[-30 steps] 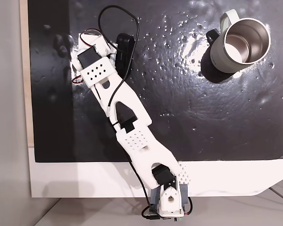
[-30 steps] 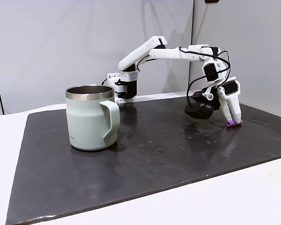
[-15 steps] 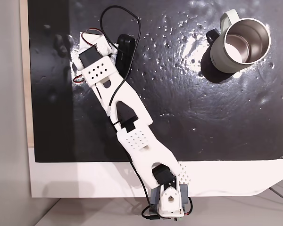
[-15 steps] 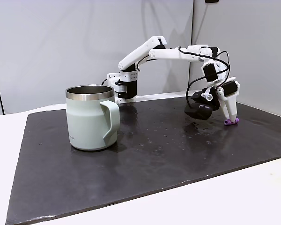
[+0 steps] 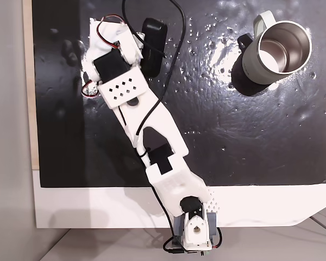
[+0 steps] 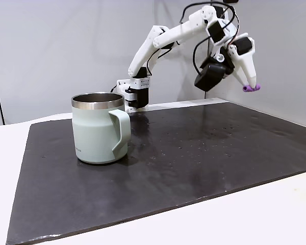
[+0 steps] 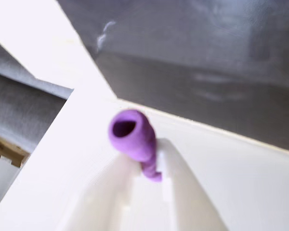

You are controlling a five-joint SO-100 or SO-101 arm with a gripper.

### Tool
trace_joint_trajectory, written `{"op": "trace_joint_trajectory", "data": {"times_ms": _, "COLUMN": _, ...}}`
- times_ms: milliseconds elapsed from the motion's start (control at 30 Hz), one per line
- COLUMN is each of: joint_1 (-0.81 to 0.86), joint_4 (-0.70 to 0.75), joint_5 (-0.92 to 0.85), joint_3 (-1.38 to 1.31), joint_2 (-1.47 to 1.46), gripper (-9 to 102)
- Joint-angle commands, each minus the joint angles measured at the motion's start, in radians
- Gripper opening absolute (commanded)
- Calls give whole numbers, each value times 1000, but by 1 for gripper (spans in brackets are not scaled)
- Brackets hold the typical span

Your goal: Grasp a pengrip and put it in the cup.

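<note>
Nearest the side-on fixed camera, the cup stands on the black mat exactly where it stood a second ago. Beyond it, the arm has risen: the gripper, then down at the mat, now hangs high above it, closed on the pengrip, which has left the surface. Up close in the wrist view, the pengrip sits pinched between the white fingers, its hollow end open to the lens. From above, the arm hides the pengrip, while the cup shows its steel inside.
</note>
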Motion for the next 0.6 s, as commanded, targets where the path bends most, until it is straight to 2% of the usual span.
{"op": "trace_joint_trajectory", "data": {"times_ms": 0, "joint_1": 34, "joint_4": 44, "joint_5": -52, "joint_3": -35, "joint_2": 152, "gripper": 0}}
{"op": "trace_joint_trajectory", "data": {"times_ms": 300, "joint_1": 120, "joint_4": 153, "joint_5": -94, "joint_3": 86, "joint_2": 299, "gripper": 0}}
{"op": "trace_joint_trajectory", "data": {"times_ms": 567, "joint_1": 347, "joint_4": 230, "joint_5": -222, "joint_3": 287, "joint_2": 528, "gripper": 0}}
